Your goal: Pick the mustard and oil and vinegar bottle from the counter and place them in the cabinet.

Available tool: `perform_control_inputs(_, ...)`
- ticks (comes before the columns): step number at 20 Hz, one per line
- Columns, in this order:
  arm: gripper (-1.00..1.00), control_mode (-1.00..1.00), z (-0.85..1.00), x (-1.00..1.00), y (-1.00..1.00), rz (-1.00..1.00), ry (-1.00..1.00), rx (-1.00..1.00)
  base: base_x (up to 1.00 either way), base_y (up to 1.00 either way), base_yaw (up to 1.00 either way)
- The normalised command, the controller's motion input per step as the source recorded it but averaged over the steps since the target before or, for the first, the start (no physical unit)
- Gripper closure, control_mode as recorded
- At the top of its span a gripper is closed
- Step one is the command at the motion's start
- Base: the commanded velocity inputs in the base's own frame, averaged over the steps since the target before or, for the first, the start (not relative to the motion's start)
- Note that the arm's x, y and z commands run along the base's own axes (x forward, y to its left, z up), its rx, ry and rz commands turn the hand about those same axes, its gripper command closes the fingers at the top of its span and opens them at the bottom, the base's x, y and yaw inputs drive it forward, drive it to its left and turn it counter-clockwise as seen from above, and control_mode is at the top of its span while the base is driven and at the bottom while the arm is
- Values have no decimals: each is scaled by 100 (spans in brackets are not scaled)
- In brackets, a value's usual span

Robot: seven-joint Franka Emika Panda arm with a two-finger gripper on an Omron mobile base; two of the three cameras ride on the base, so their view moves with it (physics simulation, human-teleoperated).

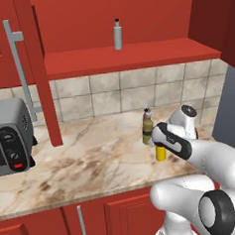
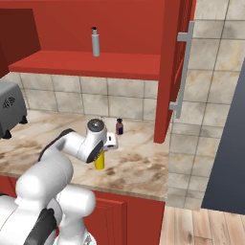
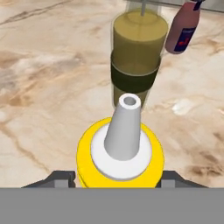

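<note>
The gripper (image 3: 120, 177) hung straight above the mustard (image 3: 120, 153), its two dark fingertips (image 3: 59, 178) showing at either side of the yellow body. They looked set against the bottle's flanks, but whether they pinched it or stood just clear could not be told. In the left base view the hand covered the top of the mustard (image 1: 161, 153), which stood upright on the counter (image 1: 83, 161), near its front edge.

Just beyond the mustard, with a clear gap between them, stood the oil and vinegar bottle (image 1: 147, 127), upright on the same slab. Beyond the mustard again and a little to its right stood a tiny pinkish bottle (image 2: 119, 127), close to the tiled wall. Well to the left of the mustard sat a grey toaster oven (image 1: 9, 142).

High above and behind the mustard, the cabinet (image 1: 130, 56) stood open, its door (image 1: 39, 70) swung out with the long grey bar handle (image 1: 19, 66) showing. A slim grey bottle (image 1: 117, 35) stood upright on its shelf.
</note>
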Motion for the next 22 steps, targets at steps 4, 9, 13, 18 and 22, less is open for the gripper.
perform_control_inputs(4, 100, -100, 1, -3, 0, 0, -1, 0, 0, 0, 0)
perform_control_inputs(9, 100, -100, 47, -38, 5, 2, -13, 0, 0, 0, 0)
perform_control_inputs(13, 100, -100, 76, -46, 19, 2, -19, 0, 0, 0, 0)
perform_control_inputs(18, 100, -100, 82, -32, 19, 0, -17, 0, 0, 0, 0)
perform_control_inputs(22, 100, -100, 90, -23, 13, 0, -12, 0, 0, 0, 0)
